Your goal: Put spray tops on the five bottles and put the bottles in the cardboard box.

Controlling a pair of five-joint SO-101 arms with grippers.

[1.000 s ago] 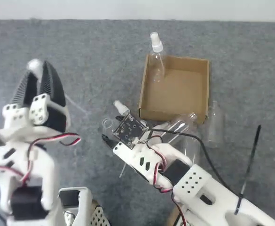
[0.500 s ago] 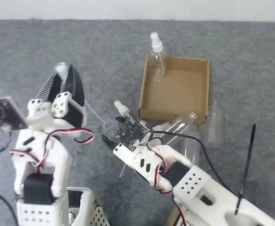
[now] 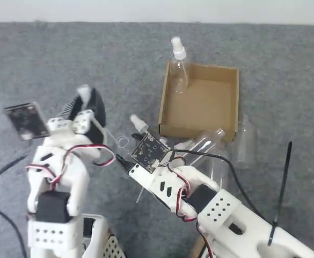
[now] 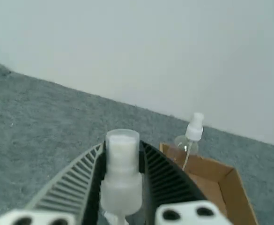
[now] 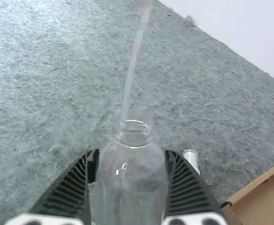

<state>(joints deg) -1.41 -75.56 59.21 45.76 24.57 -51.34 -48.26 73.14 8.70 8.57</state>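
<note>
Spray top (image 4: 122, 183) is clamped in left gripper (image 4: 122, 146): fingers narrow, pinching the white collar from both sides, nozzle end up, held above the carpet (image 3: 65, 54). Its dip tube (image 3: 109, 133) slants down twd the right arm. Right gripper (image 5: 132, 157) is nearly closed and wrapped round a clear open bottle (image 5: 129, 187), fingers touching its shoulders, bare mouth pointing at the left arm. Tube tip is right at that mouth; inside or just short, can't tell.

Cardboard box (image 3: 210, 105): open-top, on the carpet just past the right gripper.

Counts:
- spray tops, 3: 1 gripped; 1 loose top (image 3: 137, 122) lying on the carpet betw the open bottle and the box; 1 fitted on the capped bottle (image 3: 179, 72).
- bottles, 4 I can make out:
  - the open bottle, gripped.
  - the capped bottle, upright in the box's far corner on the left arm's side.
  - lying bottle (image 3: 206, 141), neck bare, on its side against the box's near wall, next to the right arm.
  - side bottle (image 3: 245, 137), just outside the box wall on the right arm's side; upright vs lying unclear.
  - Clear plastic by the right arm is hard to separate, so treat 4 as min.
- boxes, 1: 1 bottle in it, the other 3 outside.

Bottles are plain clear plastic, tops white.
</note>
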